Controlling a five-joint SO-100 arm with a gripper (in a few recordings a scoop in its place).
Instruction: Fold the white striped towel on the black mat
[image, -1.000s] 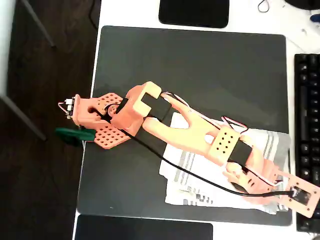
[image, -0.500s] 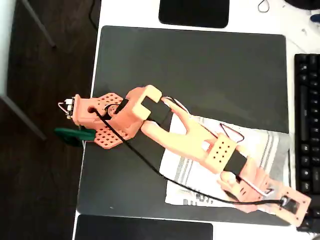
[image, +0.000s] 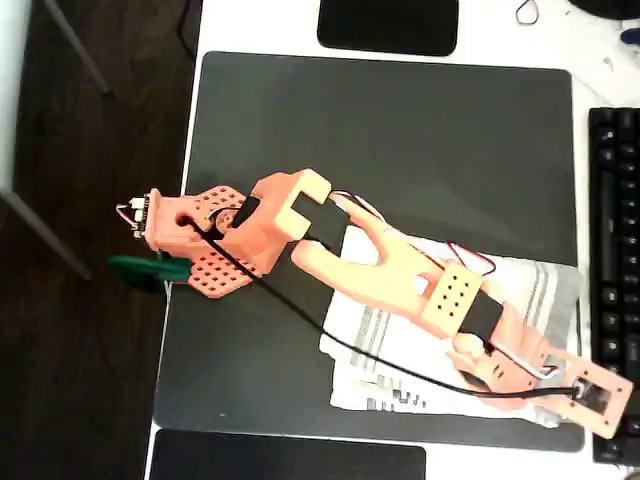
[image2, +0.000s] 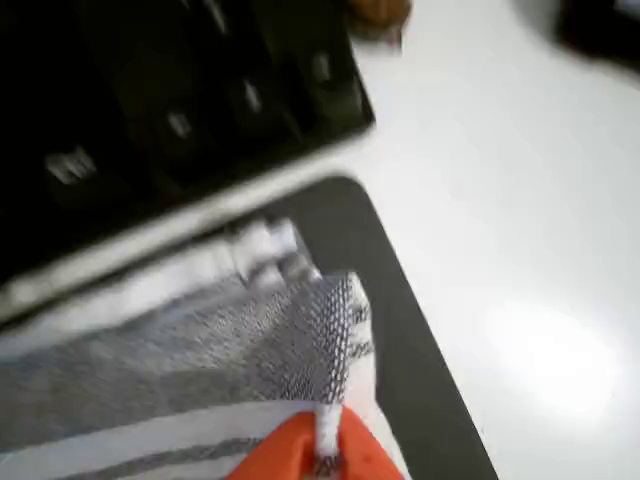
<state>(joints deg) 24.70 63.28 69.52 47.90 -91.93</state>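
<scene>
Top-down overhead; close, low wrist camera.

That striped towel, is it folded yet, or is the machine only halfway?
Partly. The cream-white cloth towel with grey stripes lies mostly flat on the large matte black mat, already folded into a rough rectangle. In the wrist view the orange pincer pinches a towel edge near the mat's corner. Carrying that edge across and letting go remain.

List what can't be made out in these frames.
- Overhead view: the arm covers the middle of the white striped towel on the black mat.
- Wrist view: tool cut off by the bottom edge; whether it pinches the towel is unclear.
- Wrist view: keyboard blurred.
</scene>
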